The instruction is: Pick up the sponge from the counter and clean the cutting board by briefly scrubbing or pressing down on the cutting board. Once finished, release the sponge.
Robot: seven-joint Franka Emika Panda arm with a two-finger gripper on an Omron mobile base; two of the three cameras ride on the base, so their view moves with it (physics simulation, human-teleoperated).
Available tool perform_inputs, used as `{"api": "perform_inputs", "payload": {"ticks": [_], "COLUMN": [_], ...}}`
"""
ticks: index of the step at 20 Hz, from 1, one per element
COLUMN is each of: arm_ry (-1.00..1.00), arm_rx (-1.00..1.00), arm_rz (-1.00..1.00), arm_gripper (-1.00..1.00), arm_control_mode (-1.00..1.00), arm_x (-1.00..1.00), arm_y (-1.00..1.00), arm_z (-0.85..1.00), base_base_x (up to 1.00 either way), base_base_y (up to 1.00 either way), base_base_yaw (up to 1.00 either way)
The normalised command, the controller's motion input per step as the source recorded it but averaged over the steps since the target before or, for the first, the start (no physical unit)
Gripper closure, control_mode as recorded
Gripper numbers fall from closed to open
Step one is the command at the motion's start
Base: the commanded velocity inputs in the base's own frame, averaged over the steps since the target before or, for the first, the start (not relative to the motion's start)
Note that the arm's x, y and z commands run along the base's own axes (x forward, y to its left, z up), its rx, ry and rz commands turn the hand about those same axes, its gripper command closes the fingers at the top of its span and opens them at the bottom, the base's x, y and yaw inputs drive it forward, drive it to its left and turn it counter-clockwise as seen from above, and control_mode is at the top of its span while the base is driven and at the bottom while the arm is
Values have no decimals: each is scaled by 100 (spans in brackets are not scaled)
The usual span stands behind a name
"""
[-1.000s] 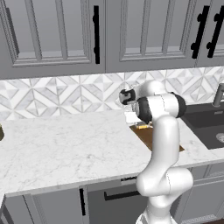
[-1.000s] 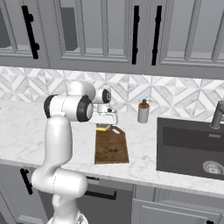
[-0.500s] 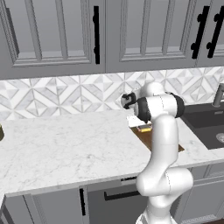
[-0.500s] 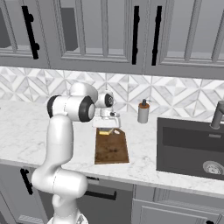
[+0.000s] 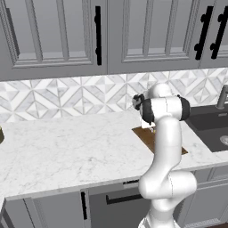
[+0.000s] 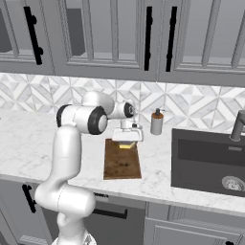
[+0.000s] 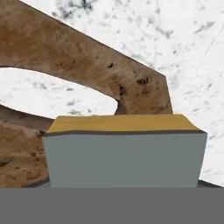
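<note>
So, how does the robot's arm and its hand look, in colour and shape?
The arm is glossy white, built of rounded tubular links with dark grey joint rings. The hand is a small white block. No cables or markings are visible.

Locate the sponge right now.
Right base view: the sponge sits under the gripper at the far end of the cutting board, left of the soap bottle.

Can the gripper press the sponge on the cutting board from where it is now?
Probably yes. The gripper hangs over the far end of the cutting board with the sponge under it, and nothing lies between the sponge and the board.
</note>
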Motion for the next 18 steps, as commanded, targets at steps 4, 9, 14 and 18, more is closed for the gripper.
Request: {"api": "perform_inputs", "payload": {"ticks": [4, 9, 14, 18], "arm_ry": [1, -9, -32, -16], "arm_rx": [0, 6, 14, 0], "arm_rz": [0, 0, 0, 0], "arm_gripper": [100, 100, 100, 100], "arm_control_mode": [-100, -100, -100, -100], "arm_x": [-27, -91, -90, -27], "arm_y": [-46, -24, -32, 11], "arm_z": [-83, -59, -23, -100], "base_base_x": [0, 0, 0, 0], "base_base_y": [0, 0, 0, 0], "base_base_yaw": [0, 0, 0, 0]}}
